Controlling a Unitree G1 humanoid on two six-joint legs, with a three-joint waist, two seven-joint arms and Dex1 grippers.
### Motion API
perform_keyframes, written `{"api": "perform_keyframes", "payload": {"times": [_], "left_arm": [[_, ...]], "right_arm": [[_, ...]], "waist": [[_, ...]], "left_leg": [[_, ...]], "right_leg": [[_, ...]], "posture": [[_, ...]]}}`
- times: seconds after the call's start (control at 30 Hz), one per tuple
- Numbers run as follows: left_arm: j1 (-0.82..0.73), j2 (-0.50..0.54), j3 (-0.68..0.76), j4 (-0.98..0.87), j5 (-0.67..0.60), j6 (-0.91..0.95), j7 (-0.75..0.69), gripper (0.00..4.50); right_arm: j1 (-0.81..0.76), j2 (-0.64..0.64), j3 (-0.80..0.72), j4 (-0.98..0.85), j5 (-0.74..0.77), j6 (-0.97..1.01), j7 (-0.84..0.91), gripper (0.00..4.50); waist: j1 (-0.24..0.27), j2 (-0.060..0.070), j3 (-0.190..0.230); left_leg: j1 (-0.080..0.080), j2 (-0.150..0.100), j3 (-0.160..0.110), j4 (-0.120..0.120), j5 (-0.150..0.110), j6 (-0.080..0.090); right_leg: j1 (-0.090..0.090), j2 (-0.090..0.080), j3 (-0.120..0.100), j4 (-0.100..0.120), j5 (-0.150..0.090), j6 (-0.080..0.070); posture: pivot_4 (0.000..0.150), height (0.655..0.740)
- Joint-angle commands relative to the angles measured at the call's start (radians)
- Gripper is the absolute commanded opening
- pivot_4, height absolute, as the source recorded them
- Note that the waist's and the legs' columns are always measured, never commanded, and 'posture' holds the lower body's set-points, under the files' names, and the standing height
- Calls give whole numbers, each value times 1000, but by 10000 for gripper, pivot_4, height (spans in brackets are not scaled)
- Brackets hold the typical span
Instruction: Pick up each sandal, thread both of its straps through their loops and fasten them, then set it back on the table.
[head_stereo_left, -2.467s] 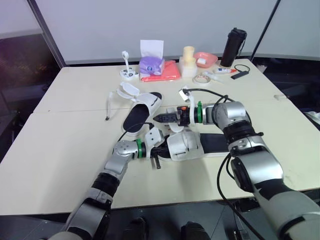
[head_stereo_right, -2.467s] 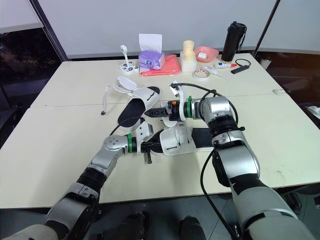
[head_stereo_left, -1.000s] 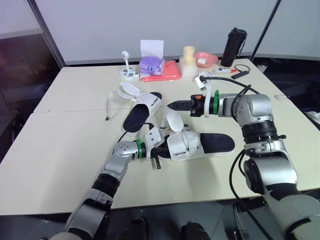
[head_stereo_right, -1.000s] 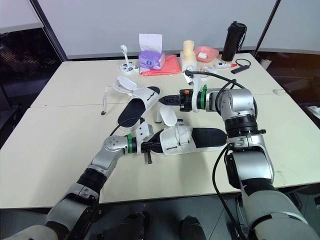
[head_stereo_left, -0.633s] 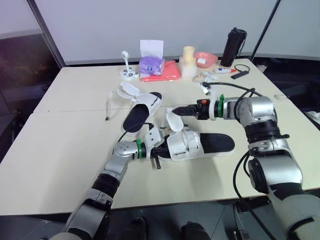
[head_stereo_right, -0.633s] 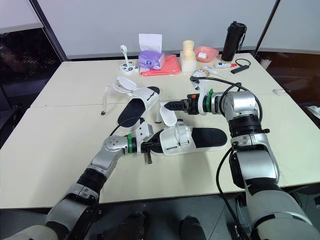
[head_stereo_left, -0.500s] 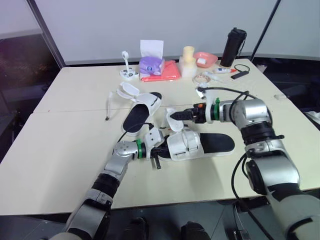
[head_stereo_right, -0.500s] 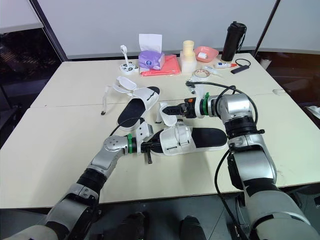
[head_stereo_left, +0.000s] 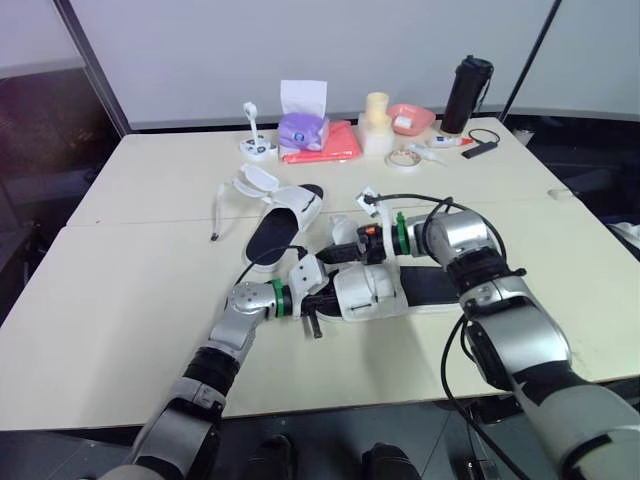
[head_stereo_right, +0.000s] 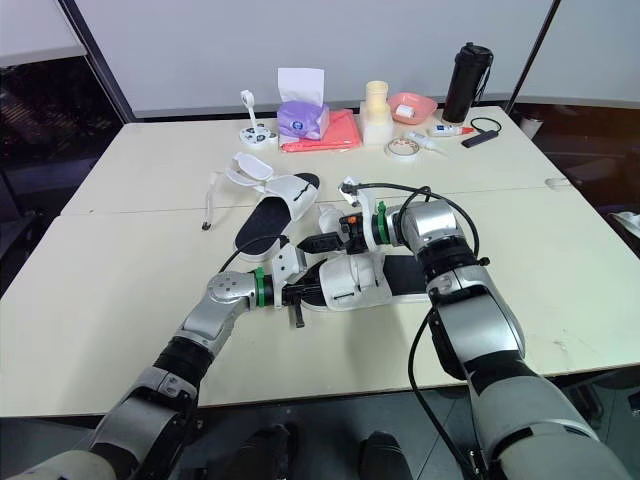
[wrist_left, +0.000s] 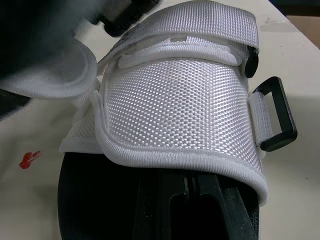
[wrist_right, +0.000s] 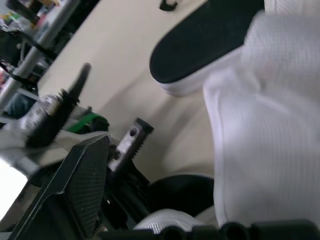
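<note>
Wide open tabletop (head_stereo_left: 120, 300) on my left, a clear lane to the near edge. The right side beyond the right arm is bare too, and so is the strip in front of the near sandal (head_stereo_left: 370, 292). The middle is crowded. The left gripper (head_stereo_left: 312, 303) sits at that sandal's toe. The right gripper (head_stereo_left: 328, 253) reaches across just behind it, forearm over the heel end. The second sandal (head_stereo_left: 290, 212), straps splayed, lies just behind, leaving only a narrow gap between the two sandals. I see the far edge blocked by a row: tissue box (head_stereo_left: 303, 128), red cloth (head_stereo_left: 330, 148), cream cups (head_stereo_left: 377, 120), tape roll (head_stereo_left: 404, 159), pink bowl (head_stereo_left: 412, 118), black bottle (head_stereo_left: 467, 93).
</note>
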Motion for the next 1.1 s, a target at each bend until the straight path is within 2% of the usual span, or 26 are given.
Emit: {"api": "perform_keyframes", "payload": {"times": [0.03, 0.53, 0.63, 0.83, 0.87, 1.1], "left_arm": [[21, -14, -26, 3, 16, 9, 13, 0], [30, -20, -35, -5, 16, 9, 18, 0], [29, -22, -37, -3, 16, 7, 13, 0], [27, -23, -37, 1, 17, 5, 11, 0], [26, -23, -37, 1, 17, 4, 11, 0], [27, -26, -36, 0, 18, 4, 16, 0]], "right_arm": [[-79, 15, -64, 64, 13, -41, 14, 44793], [-161, 17, -170, 157, 8, -74, -7, 44793], [-183, 12, -196, 170, 16, -69, -20, 36685], [-203, 13, -222, 176, 15, -64, -26, 4197], [-204, 13, -225, 173, 16, -63, -27, 581], [-174, -4, -222, 68, 28, -19, -2, 581]], "waist": [[1, 0, 0], [0, 0, 0], [1, 0, 0], [1, 0, 0], [1, 0, 0], [1, 0, 0]], "left_leg": [[0, 0, 0, 0, 0, 0], [0, 0, 0, 0, 0, 0], [0, 0, 0, 0, 0, 0], [0, 0, 0, 0, 0, 0], [0, 0, 0, 0, 0, 0], [0, 0, 0, 0, 0, 0]], "right_leg": [[0, 0, 0, 0, 0, 0], [0, 0, 0, 0, 0, 0], [0, 0, 0, 0, 0, 0], [0, 0, 0, 0, 0, 0], [0, 0, 0, 0, 0, 0], [0, 0, 0, 1, 0, 0]], "posture": [[1500, 7400], [1500, 7400], [1500, 7400], [1500, 7400], [1500, 7400], [1500, 7400]]}}
